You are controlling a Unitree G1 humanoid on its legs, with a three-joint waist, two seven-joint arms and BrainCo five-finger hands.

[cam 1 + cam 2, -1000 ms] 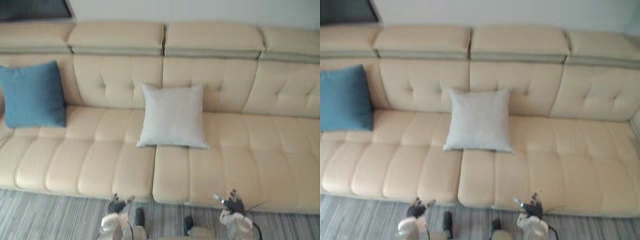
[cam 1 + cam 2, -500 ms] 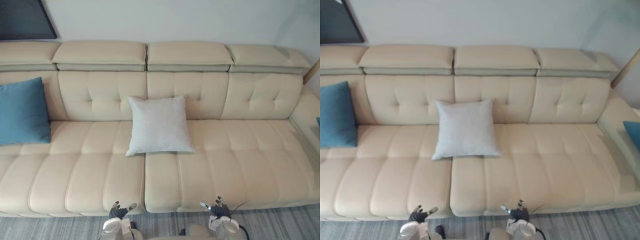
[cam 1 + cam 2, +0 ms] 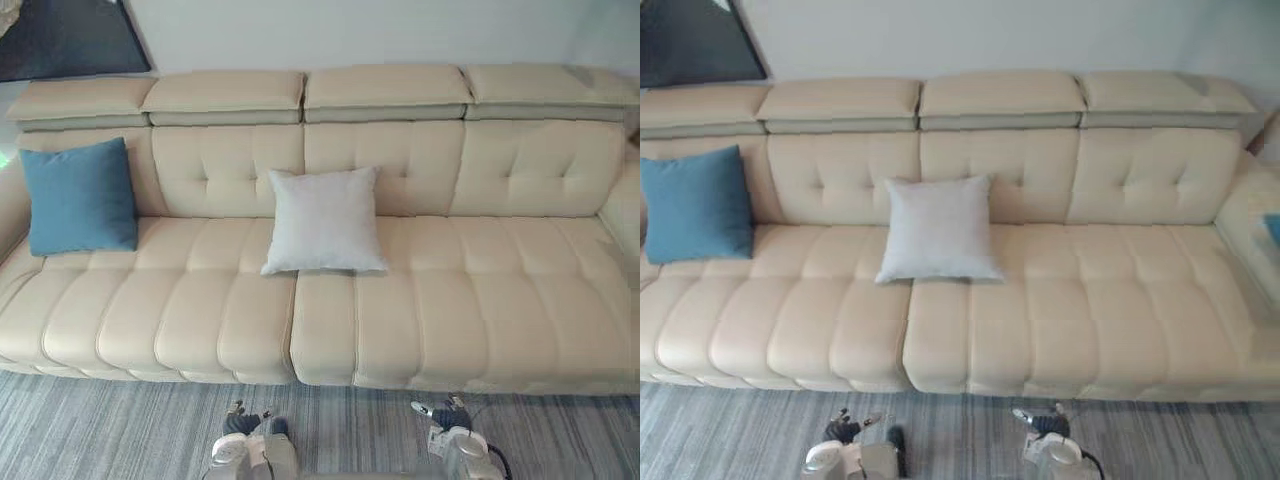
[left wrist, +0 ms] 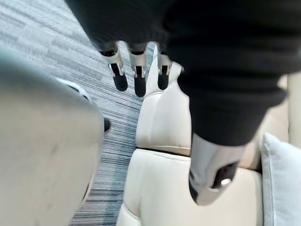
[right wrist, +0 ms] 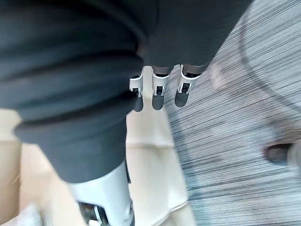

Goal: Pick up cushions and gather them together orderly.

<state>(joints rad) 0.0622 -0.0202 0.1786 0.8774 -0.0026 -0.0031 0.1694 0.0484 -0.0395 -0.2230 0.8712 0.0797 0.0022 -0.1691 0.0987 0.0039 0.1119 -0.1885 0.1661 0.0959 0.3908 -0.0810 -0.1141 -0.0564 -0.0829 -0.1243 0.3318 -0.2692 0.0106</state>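
With left hand [image 3: 240, 422] and right hand [image 3: 449, 411] slack-fingered and empty, the robot should step close and clasp the white cushion [image 3: 322, 222] mid-sofa [image 3: 480, 300] by both edges.

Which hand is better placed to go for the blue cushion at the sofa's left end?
Left, probably. The blue cushion leans on the left hand's side; the right hand hangs further off, beyond the white cushion. Both hands are open and empty.
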